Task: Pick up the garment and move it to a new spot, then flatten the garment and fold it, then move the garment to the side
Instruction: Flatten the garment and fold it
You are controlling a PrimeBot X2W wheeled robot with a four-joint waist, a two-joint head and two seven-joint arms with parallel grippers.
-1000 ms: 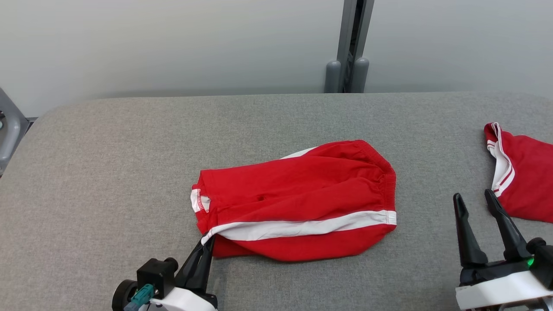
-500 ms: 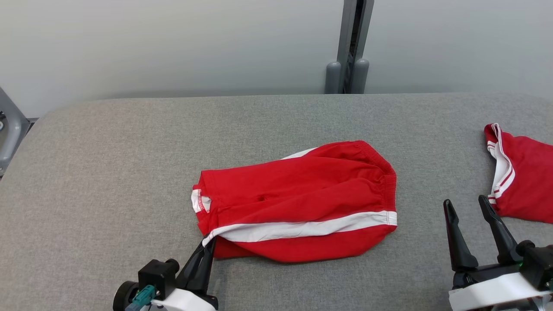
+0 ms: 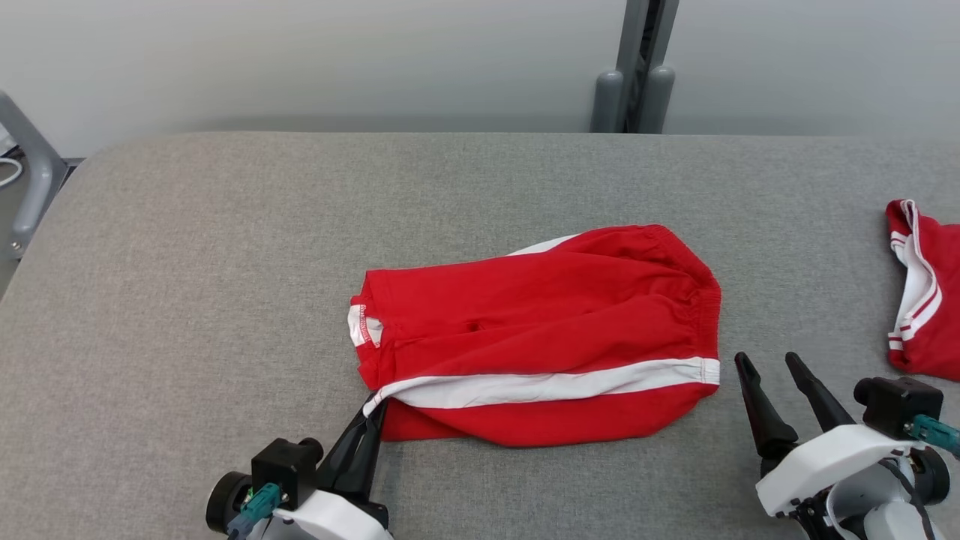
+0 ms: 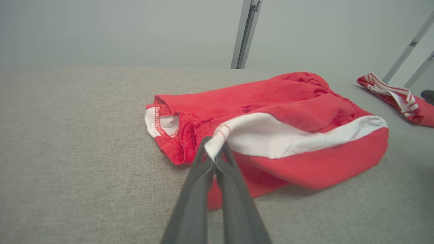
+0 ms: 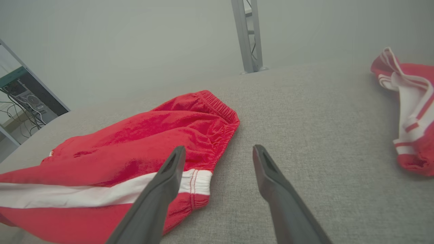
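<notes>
Well, the red shorts (image 3: pixel 540 330) lie in the middle of the table (image 3: pixel 225 247); the left gripper (image 3: pixel 374 407) pinches their corner tight; the right gripper (image 3: pixel 764 361) is wide open, holding nothing, beside the waistband (image 3: pixel 706 307); I think it's folding time; next it must grab that end.

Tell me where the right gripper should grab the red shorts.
Probably the waistband corner of the red shorts, where the white stripe ends. Come in from the right: that edge lies flat, facing the open right gripper, opposite the corner the left gripper pinches.
</notes>
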